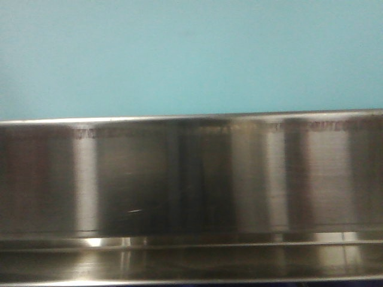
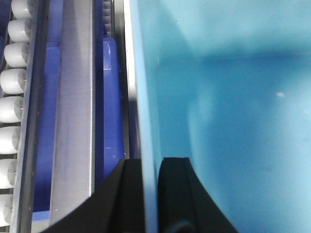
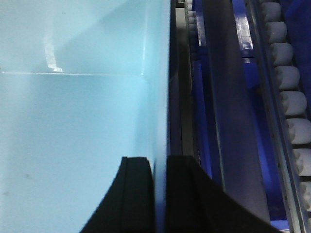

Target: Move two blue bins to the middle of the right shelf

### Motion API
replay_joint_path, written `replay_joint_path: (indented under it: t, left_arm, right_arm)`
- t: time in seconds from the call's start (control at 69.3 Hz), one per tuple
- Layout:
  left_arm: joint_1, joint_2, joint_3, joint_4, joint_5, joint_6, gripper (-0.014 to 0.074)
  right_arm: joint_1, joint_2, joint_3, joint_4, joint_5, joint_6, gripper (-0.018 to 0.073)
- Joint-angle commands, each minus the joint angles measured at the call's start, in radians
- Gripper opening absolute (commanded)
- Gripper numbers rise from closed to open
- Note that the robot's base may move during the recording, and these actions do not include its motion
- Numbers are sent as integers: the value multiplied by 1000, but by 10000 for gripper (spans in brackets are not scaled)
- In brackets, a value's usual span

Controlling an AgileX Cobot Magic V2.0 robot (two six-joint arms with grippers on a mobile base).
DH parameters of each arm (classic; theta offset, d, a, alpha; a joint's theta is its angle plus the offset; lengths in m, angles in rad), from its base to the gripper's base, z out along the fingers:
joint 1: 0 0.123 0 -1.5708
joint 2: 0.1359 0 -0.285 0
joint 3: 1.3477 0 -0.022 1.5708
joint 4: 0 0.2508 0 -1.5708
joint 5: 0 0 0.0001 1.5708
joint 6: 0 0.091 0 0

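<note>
A light blue bin [image 1: 191,54] fills the upper half of the front view, close to the camera. In the left wrist view its open inside [image 2: 228,121] spreads to the right, and my left gripper [image 2: 149,162] is shut on the bin's left wall, one black finger [image 2: 129,194] outside and one inside. The right wrist view shows the same bin [image 3: 73,121] on the left, where my right gripper [image 3: 159,160] is shut on its right wall. Only this one bin is clearly in my hold. The shelf's levels cannot be told apart.
A brushed steel shelf beam [image 1: 191,179] runs across the front view just below the bin. Steel rails [image 2: 73,107] [image 3: 228,97] and white roller tracks [image 2: 12,87] [image 3: 291,102] lie on both outer sides. Dark blue plastic [image 2: 112,97] [image 3: 257,145] shows beneath the rails.
</note>
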Motion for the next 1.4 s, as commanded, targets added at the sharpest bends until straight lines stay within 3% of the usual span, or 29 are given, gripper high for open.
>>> replay_joint_path:
  t: [0.0, 0.159, 0.231, 0.361, 0.447, 0.534, 0.649, 1.386]
  left_arm:
    - [-13, -3, -1, -25, -25, 10, -111]
    - [-13, -3, -1, -25, -25, 8, -111]
    - [-13, -3, -9, -25, -25, 5, -85]
    - [-13, -3, -28, -25, -25, 1, 76]
    - [-13, -3, -30, -18, -25, -1, 204]
    - [-13, -3, -30, -18, -25, -1, 309]
    - [-13, -3, -32, -18, -25, -1, 360]
    - [-13, -3, -32, 6, -25, -1, 360]
  right_arm:
    - [6, 0, 1, 11, -48, 0, -162]
    - [6, 0, 1, 11, -48, 0, -148]
    - [6, 0, 1, 11, -48, 0, -41]
    - [6, 0, 1, 11, -48, 0, 199]
    - [6, 0, 1, 11, -48, 0, 265]
    - [6, -2, -3, 11, -48, 0, 270]
    - [6, -3, -30, 11, -48, 0, 267]
    - [6, -3, -44, 3, -48, 0, 267]
